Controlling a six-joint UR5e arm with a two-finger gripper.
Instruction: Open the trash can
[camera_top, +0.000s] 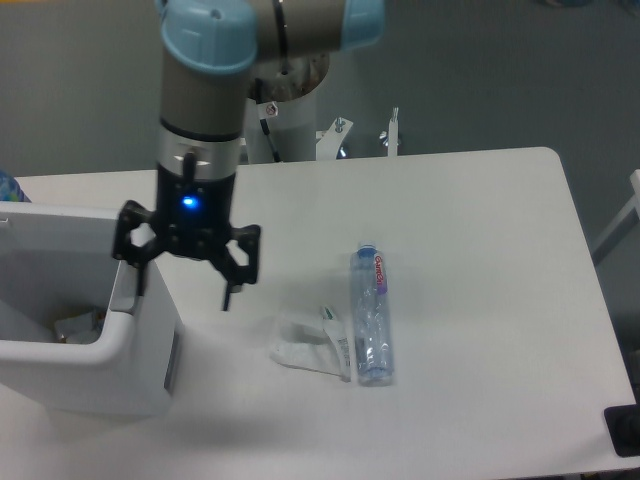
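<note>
At the near left of the tabletop the trash can stands open, its lid up and scraps visible inside. The gripper hovers spread wide and empty over its right rim. Opening looks done; retreating is what remains.

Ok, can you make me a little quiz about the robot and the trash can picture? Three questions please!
1. True or false: the trash can lid is shut.
2. What lies beside the crumpled wrapper on the table? A) a bottle B) a spoon C) a ball
3. Fill in: the gripper fingers are spread ____.

Key: 1 false, it is open and you can see inside. 2 A, the plastic bottle. 3 open, holding nothing.
</note>
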